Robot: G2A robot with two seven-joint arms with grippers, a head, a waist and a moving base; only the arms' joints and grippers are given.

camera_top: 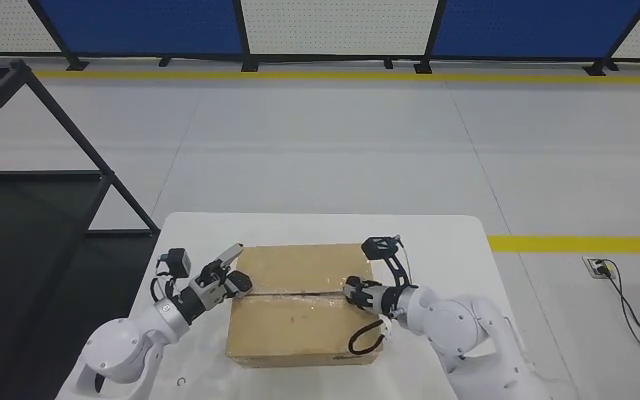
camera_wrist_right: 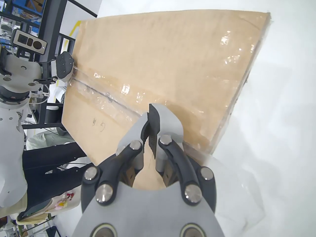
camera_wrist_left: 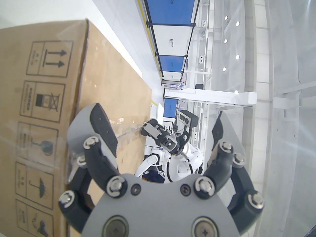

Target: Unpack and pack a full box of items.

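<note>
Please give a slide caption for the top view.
Left gripper and right gripper at opposite ends of the taped seam on the closed cardboard box.

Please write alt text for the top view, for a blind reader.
A closed cardboard box, taped along its top seam, sits on a white table. The open left gripper and shut right gripper are at the seam's opposite ends.

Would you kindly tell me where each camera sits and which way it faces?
Top view: above the arms, looking down at the cardboard box on the table; both arms show.
Left wrist view: behind the open left gripper, facing along the box top.
Right wrist view: behind the shut right gripper, facing the opposite way.
Shared: each wrist view shows the other gripper.
</note>
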